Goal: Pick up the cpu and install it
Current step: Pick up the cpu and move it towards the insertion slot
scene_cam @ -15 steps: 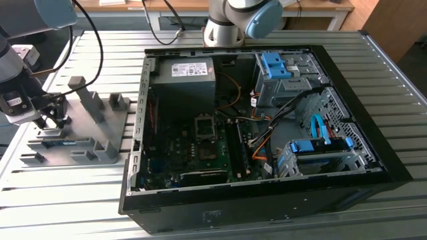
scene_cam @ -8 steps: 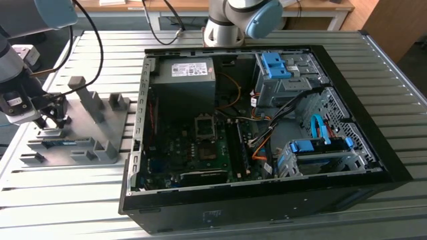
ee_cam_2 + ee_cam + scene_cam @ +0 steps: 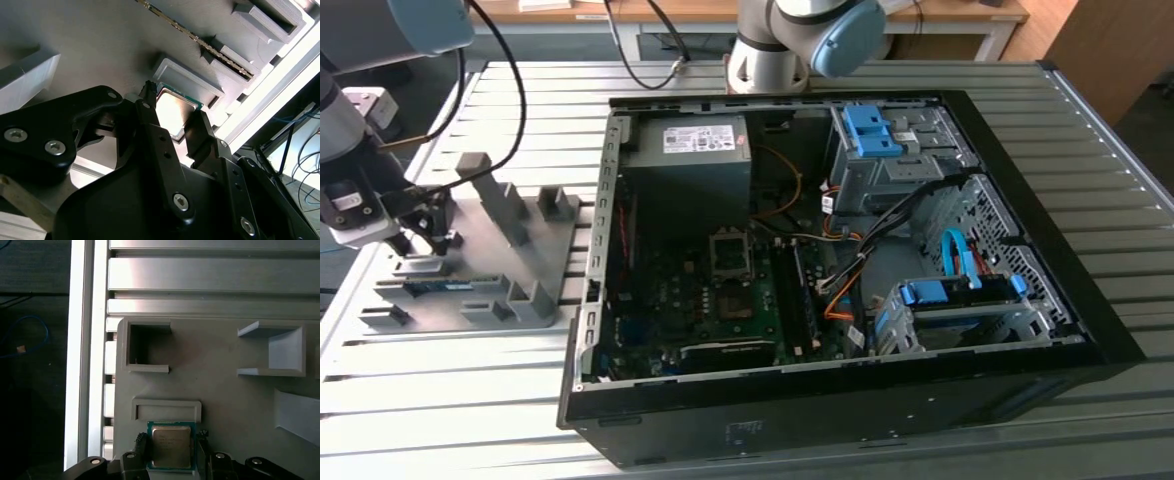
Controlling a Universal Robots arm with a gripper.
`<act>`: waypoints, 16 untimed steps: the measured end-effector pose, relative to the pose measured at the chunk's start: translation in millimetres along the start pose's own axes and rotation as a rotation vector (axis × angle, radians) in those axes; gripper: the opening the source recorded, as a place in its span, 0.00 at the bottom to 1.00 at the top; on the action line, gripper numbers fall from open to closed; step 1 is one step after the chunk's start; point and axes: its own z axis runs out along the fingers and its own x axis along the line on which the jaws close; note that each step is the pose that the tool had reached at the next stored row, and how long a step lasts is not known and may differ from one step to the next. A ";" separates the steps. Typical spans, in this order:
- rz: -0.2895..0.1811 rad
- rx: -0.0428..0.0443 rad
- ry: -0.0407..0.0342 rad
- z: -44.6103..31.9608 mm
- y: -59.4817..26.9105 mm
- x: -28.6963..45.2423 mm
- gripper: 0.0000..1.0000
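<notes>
Gripper (image 3: pixel 424 240) at the exterior view's left, mid-height: fingers (image 3: pixel 141 446) closed on cpu (image 3: pixel 171 449), seated in pocket of grey tray (image 3: pixel 520 255). Likely hazard: uneven grip on thin edges, tipping cpu, jamming against pocket wall, or slipping on lift.

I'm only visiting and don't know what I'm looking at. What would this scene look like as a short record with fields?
setting: slatted metal table with an open PC case lying on it
parts holder: grey tray, at the exterior view's left of the case
cpu: seated in a pocket of the tray
gripper: down at the cpu
memory stick: lying in the same tray
task status: cpu not yet in the case
</notes>
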 end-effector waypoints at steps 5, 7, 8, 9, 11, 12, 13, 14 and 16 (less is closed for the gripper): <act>0.000 0.0000 -0.0001 -7.5 0.2 0.2 0.47; 0.000 0.0000 -0.0001 -11.2 0.3 0.4 0.47; 0.000 0.0000 -0.0001 -12.8 0.4 0.4 0.47; 0.000 0.0000 -0.0001 -13.9 0.4 0.4 0.47; 0.000 0.0000 -0.0001 -15.6 0.5 0.5 0.47; 0.000 0.0000 -0.0001 -16.4 0.5 0.5 0.47; 0.000 0.0000 -0.0001 -17.2 0.5 0.6 0.47; 0.000 -0.0001 -0.0002 -17.9 0.6 0.6 0.47; 0.000 -0.0001 -0.0002 -19.3 0.6 0.6 0.47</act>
